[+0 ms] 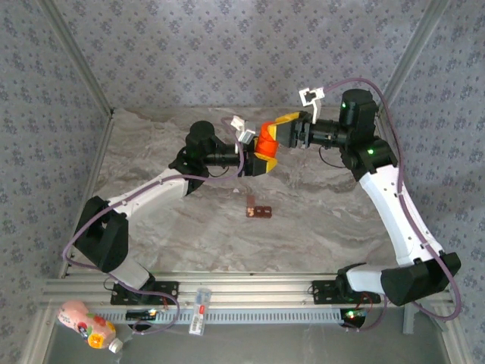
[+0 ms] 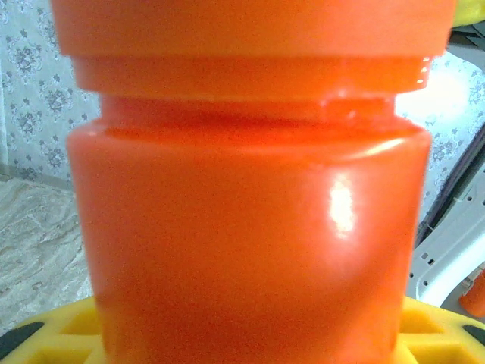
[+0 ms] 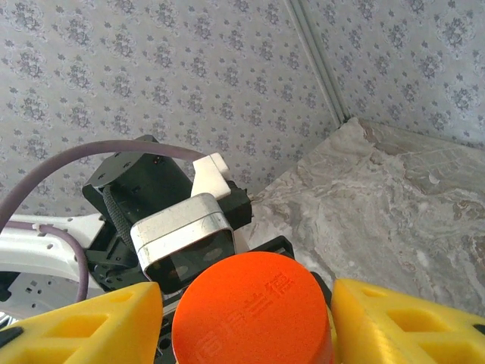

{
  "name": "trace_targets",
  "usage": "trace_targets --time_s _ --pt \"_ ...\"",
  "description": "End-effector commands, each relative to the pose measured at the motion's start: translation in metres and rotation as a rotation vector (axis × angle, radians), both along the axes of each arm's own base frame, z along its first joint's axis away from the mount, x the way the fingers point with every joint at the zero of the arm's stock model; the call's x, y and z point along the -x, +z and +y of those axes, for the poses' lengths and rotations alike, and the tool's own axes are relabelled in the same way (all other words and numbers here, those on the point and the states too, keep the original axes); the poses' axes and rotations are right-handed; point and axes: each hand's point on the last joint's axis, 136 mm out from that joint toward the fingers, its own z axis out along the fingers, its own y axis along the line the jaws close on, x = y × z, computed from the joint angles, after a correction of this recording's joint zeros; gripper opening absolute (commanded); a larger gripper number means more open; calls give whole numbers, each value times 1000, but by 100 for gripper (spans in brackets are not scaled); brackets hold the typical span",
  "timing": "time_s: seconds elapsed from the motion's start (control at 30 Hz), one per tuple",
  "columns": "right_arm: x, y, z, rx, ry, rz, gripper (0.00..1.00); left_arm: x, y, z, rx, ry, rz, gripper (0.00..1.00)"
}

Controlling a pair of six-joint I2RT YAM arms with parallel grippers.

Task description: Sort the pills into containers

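An orange bottle [image 1: 265, 148] hangs in the air above the back of the marble table [image 1: 151, 243]. My left gripper [image 1: 259, 161] is shut on the bottle's body [image 2: 250, 227], its yellow fingers [image 2: 53, 334] at both sides. My right gripper [image 3: 250, 322] is open, reaching in from the right. Its yellow fingers [image 3: 83, 326] stand close on either side of the orange cap [image 3: 254, 311], with a thin gap showing. The containers [image 1: 258, 211], a small reddish-brown strip, lie on the table in the middle, below the bottle. The pills are hidden.
Patterned walls close in the table at the back and both sides. A pink and yellow bottle [image 1: 87, 326] and a small clear vial [image 1: 199, 311] lie by the front rail. The left wrist camera housing [image 3: 182, 243] sits just behind the cap.
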Motion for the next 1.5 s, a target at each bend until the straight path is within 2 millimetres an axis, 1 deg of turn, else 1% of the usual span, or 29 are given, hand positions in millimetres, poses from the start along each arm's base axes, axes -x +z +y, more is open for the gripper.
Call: trace_targets --time_s 0.0,0.13,0.2,0.3,0.47,0.57,0.73,1.0,1.17,1.2,1.23,1.27,1.37,1.47 --pt "5 8 4 1 31 -21 65 6 29 4 51 -16 -56 0" --pt "6 6 6 4 38 -19 68 5 28 5 51 -13 -57 0" --pt "5 6 6 7 35 -20 65 5 29 4 51 -12 -57 0" --pt "7 5 8 7 48 -14 57 5 29 5 52 -9 -57 0" --pt "9 2 8 12 56 -10 38 3 32 6 60 6 -62 0" --pt "9 -1 8 14 56 -10 34 -1 34 7 74 31 -65 0" --pt "9 -7 7 8 35 -6 33 -7 38 10 112 75 -64 0" --pt "5 -30 2 28 -16 37 32 -10 44 15 138 109 -72 0" --pt "4 -31 1 5 -39 53 31 -13 46 17 149 129 -78 0" --pt "3 -31 1 0 -38 53 33 -14 47 17 151 129 -79 0" --pt "4 -30 1 -4 -39 53 41 -14 47 17 150 129 -78 0" --pt "4 -29 1 -6 -44 53 51 -14 46 17 146 126 -76 0" --pt "5 -19 -3 -16 -64 23 68 -14 43 15 131 122 -73 0" --pt "7 -4 -6 -26 -78 -11 78 -13 41 14 125 118 -74 0"
